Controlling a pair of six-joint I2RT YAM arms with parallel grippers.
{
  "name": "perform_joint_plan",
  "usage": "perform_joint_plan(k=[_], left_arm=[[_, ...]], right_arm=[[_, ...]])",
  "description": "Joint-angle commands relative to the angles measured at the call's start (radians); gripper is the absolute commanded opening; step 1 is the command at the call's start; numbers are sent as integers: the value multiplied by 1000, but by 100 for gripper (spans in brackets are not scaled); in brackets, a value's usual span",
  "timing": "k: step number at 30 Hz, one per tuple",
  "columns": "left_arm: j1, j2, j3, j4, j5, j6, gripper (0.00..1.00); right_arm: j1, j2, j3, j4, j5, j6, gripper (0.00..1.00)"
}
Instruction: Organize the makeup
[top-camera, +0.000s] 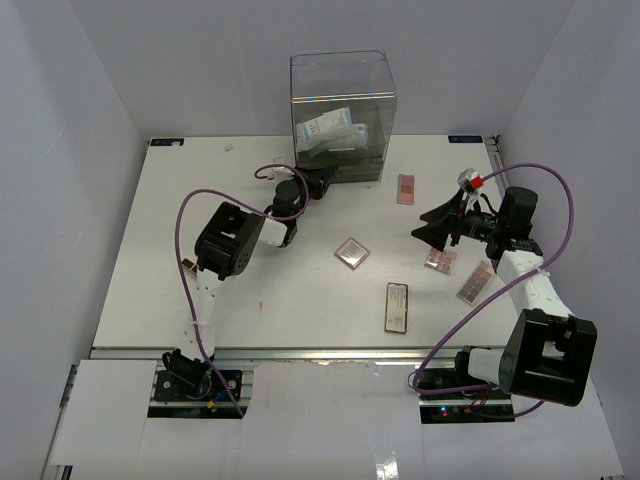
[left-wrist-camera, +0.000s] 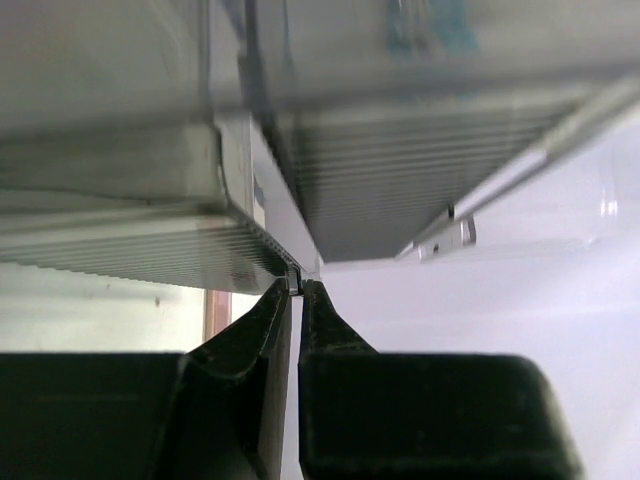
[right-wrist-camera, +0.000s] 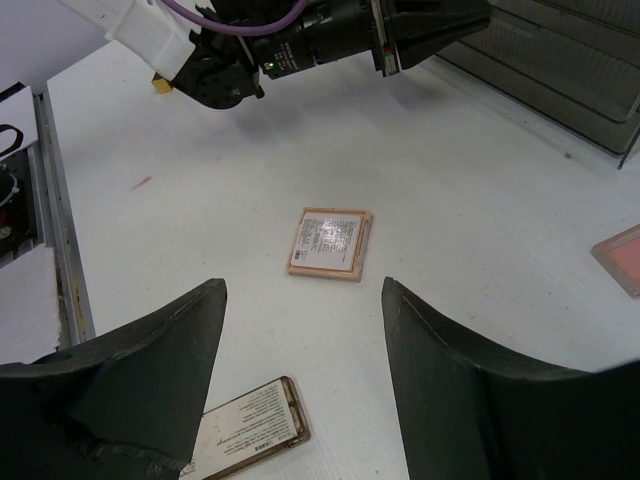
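Note:
The makeup lies loose on the white table: a square pink palette (top-camera: 352, 251) (right-wrist-camera: 330, 243), a black rectangular compact (top-camera: 396, 306) (right-wrist-camera: 245, 420), a pink palette (top-camera: 405, 188) (right-wrist-camera: 620, 255) and two brownish palettes (top-camera: 440, 261) (top-camera: 473, 284). White-blue sachets (top-camera: 330, 128) sit inside the clear drawer box (top-camera: 340, 110). My left gripper (top-camera: 318, 182) (left-wrist-camera: 298, 285) is at the box's lower front, its tips pinched on a small drawer handle (left-wrist-camera: 297, 280). My right gripper (top-camera: 432, 228) (right-wrist-camera: 302, 290) hangs open above the table. It holds nothing, and the square palette lies just ahead of its fingers.
The drawer box stands at the back centre of the table, with its ribbed drawer fronts (left-wrist-camera: 400, 180) filling the left wrist view. The left arm (right-wrist-camera: 300, 45) stretches across the far side of the right wrist view. White walls enclose the table on three sides.

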Motion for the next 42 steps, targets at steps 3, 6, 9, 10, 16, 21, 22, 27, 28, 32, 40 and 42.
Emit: perform_joint_plan(k=[3, 6, 9, 10, 16, 21, 22, 27, 28, 32, 40, 42], left_arm=[[-8, -163, -225, 64, 74, 60, 3], [-16, -198, -298, 110, 90, 46, 4], [-21, -209, -359, 157, 101, 23, 4], [-25, -213, -372, 168, 105, 18, 4], [-42, -267, -421, 190, 121, 30, 4], [-42, -285, -443, 181, 127, 39, 8], [-40, -283, -444, 181, 129, 36, 11], [-40, -281, -453, 172, 140, 13, 28], [-40, -285, -459, 165, 138, 14, 34], [-33, -322, -480, 146, 144, 32, 57], [-10, -426, -565, 116, 208, 98, 74], [-4, -469, -600, 99, 218, 135, 76]], right_arm=[[-3, -12, -16, 42, 12, 16, 70], [-2, -9, -17, 42, 24, 15, 70], [0, -7, -17, 40, 43, 7, 70], [1, -7, -17, 37, 47, 4, 70], [1, -15, -15, 22, 74, -9, 70], [9, -7, -10, 12, 91, -17, 70], [9, -7, -10, 3, 93, -20, 71], [12, -16, -9, -11, 113, -39, 72], [12, -17, -10, -14, 118, -44, 73], [21, -15, -3, -41, 142, -63, 75], [67, -13, 21, -122, 214, -150, 79], [83, -14, 29, -161, 254, -175, 80]])
